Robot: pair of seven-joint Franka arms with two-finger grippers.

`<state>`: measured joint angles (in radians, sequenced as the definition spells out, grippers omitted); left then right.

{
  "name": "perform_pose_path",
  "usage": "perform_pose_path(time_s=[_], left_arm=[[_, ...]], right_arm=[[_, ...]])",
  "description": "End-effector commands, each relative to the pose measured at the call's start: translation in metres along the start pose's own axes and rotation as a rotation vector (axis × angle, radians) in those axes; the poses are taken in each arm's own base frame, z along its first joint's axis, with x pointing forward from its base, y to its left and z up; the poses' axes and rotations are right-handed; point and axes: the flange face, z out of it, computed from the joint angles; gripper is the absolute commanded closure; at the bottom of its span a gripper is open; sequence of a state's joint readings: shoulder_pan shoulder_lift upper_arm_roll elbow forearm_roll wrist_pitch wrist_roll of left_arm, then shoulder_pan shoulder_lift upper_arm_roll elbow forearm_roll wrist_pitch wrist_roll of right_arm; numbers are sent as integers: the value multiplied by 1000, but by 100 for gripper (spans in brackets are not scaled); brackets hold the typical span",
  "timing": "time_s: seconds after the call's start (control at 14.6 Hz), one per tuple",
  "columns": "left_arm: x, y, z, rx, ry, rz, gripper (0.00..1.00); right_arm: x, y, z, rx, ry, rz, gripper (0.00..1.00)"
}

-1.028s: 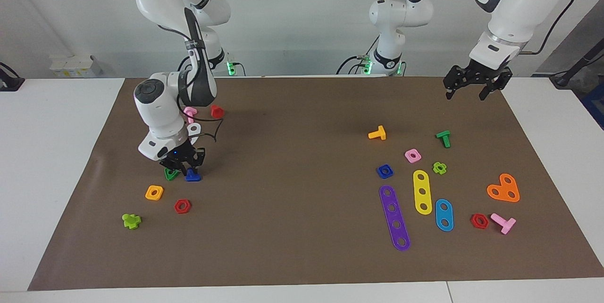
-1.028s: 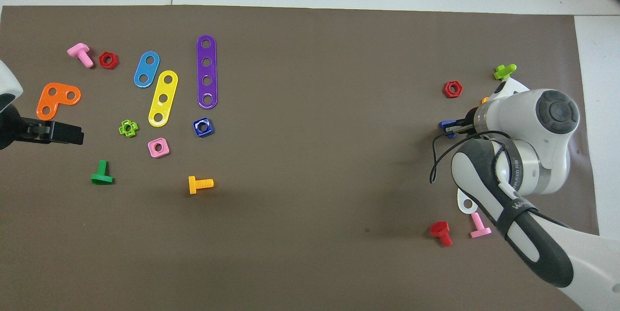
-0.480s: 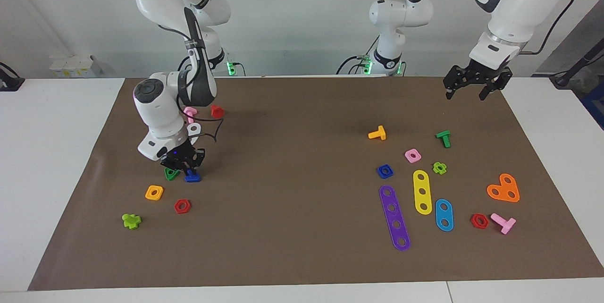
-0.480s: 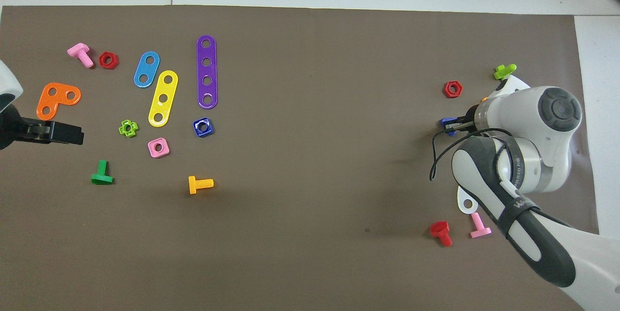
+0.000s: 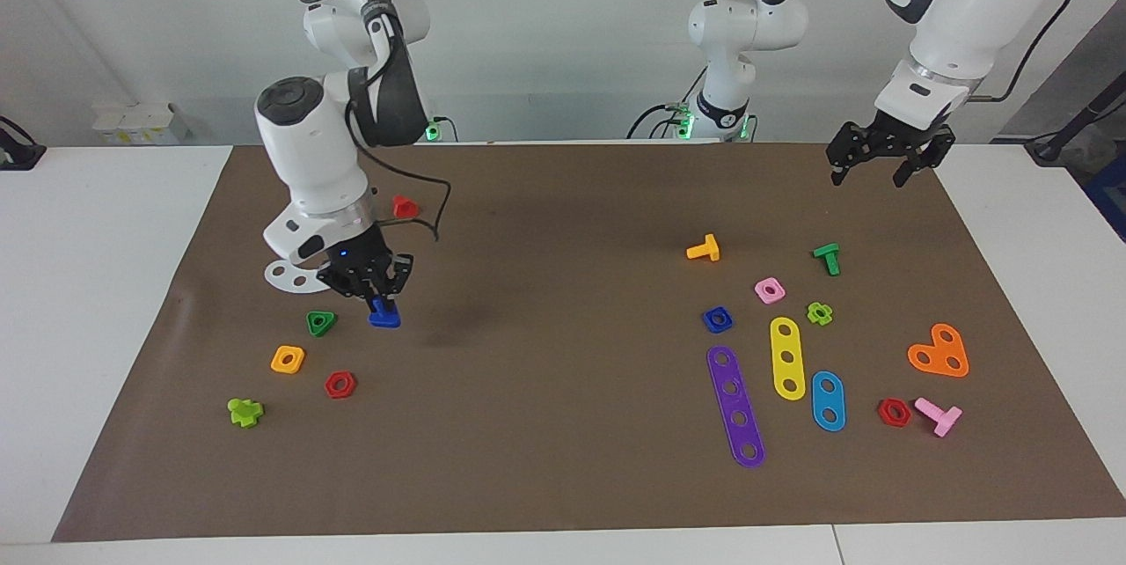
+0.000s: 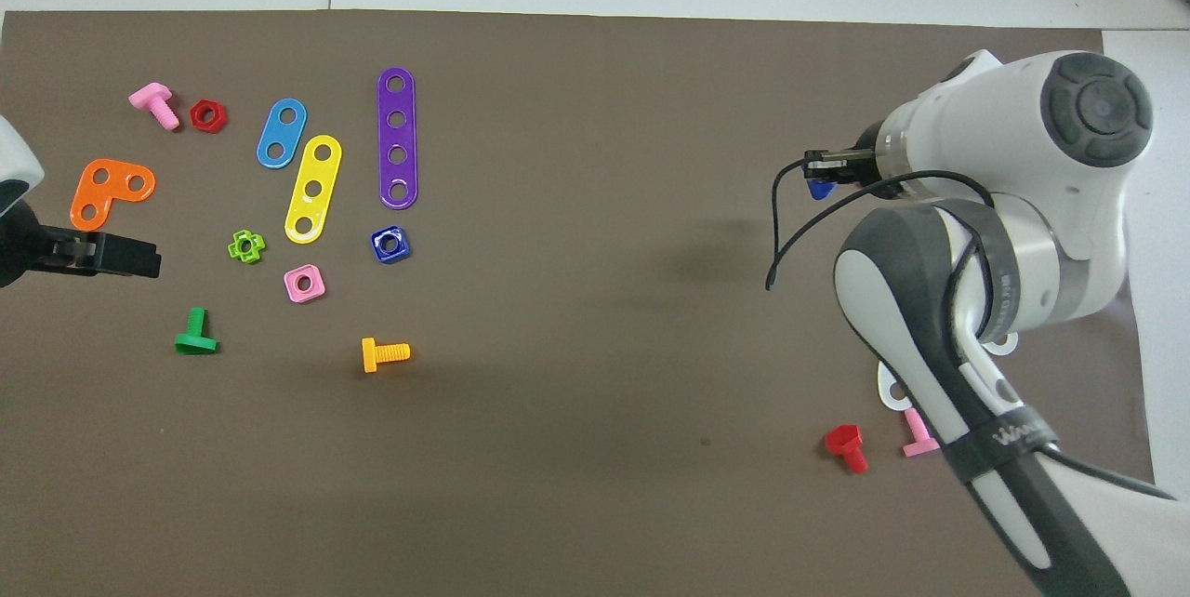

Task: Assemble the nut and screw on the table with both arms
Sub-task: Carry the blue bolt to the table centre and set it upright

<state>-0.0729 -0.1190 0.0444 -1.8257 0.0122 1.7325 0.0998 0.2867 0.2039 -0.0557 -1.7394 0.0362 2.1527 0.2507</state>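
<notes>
The dark-blue screw (image 5: 383, 316) hangs head down in my right gripper (image 5: 378, 301), which is shut on it and holds it above the brown sheet (image 5: 563, 222) of the table, beside the green triangular nut (image 5: 321, 322). In the overhead view the screw (image 6: 818, 189) shows at the right gripper's (image 6: 824, 171) tip. The dark-blue square nut (image 5: 718, 319) lies flat on the sheet toward the left arm's end, and also shows in the overhead view (image 6: 390, 244). My left gripper (image 5: 887, 165) hangs open and empty, raised over the sheet's corner, and waits.
An orange square nut (image 5: 288, 359), a red hex nut (image 5: 339, 385), a lime cross piece (image 5: 245, 412) and a white plate (image 5: 286, 275) lie around the right gripper. A pink square nut (image 5: 770, 289), a purple strip (image 5: 735, 406), a yellow strip (image 5: 787, 358) and an orange screw (image 5: 704, 249) lie around the blue nut.
My right gripper has lifted the blue screw off the sheet and carried it up and a little toward the table's middle. The left arm has not moved.
</notes>
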Motion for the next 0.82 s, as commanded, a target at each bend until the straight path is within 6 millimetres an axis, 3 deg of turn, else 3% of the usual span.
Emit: perform_pose_path(time_s=[0.0,0.14,0.27,0.41,0.55,0.75], left_arm=[[-6,-3,-4,22,12,9,0],[-6,-3,-4,22,12,9,0],[-6,-3,-4,22,10,9,0],[-6,-3,-4,22,10,7,0],[-6,-3,-4,22,10,9,0],[-6,-3,-4,22,12,9,0]], right_arm=[[1,-77,8,-2,7,49,100],[-11,-127,29,-5,2,94,100],[-16,-164,41,17,30,124,100],[-24,-182,51,34,49,132,100],[-45,-213,83,5,33,107,100],[-60,-234,121,-23,61,145,100]])
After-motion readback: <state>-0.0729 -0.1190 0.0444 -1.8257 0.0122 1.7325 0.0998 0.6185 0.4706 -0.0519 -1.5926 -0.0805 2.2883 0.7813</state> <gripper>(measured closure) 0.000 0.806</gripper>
